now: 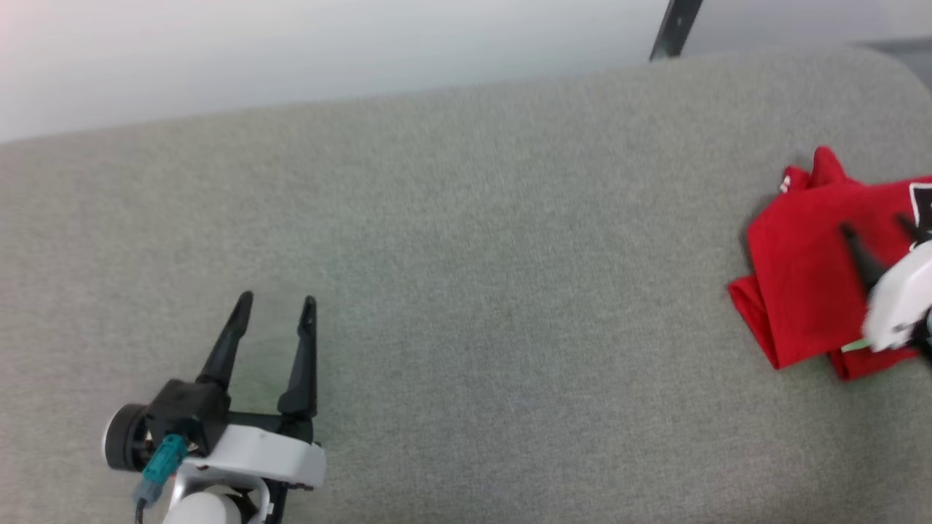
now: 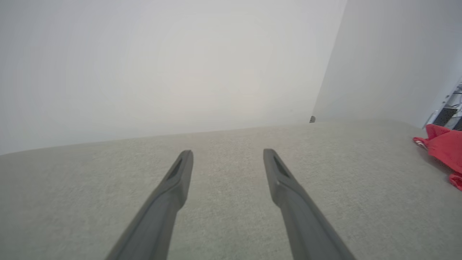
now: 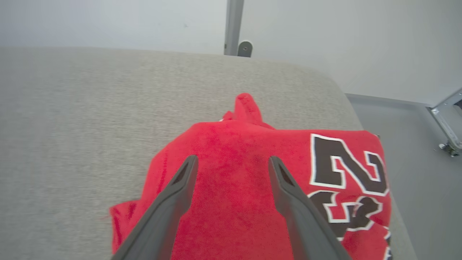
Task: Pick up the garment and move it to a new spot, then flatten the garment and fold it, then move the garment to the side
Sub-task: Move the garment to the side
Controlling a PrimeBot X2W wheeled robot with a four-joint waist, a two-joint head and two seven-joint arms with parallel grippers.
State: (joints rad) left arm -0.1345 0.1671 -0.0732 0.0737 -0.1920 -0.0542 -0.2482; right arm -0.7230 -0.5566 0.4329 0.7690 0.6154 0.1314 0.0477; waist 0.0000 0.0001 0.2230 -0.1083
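Observation:
The garment (image 1: 808, 284) is a red shirt lying folded at the right edge of the grey padded table (image 1: 466, 240). Its black, white-outlined number 23 faces up in the right wrist view, where the garment (image 3: 238, 187) lies near the table's rounded corner. My right gripper (image 3: 231, 160) hovers over the folded cloth, open, with nothing between its fingers; in the head view my right gripper (image 1: 877, 229) is blurred at the right edge. My left gripper (image 1: 277, 302) is open in the air at the lower left, far from the shirt. The left wrist view catches the garment (image 2: 444, 148) at its far right.
The grey table runs wide and bare between the two arms. A pale wall stands behind it, with a dark post (image 1: 673, 29) at the back right. Grey floor and a metal frame leg (image 3: 445, 126) lie past the table's right edge.

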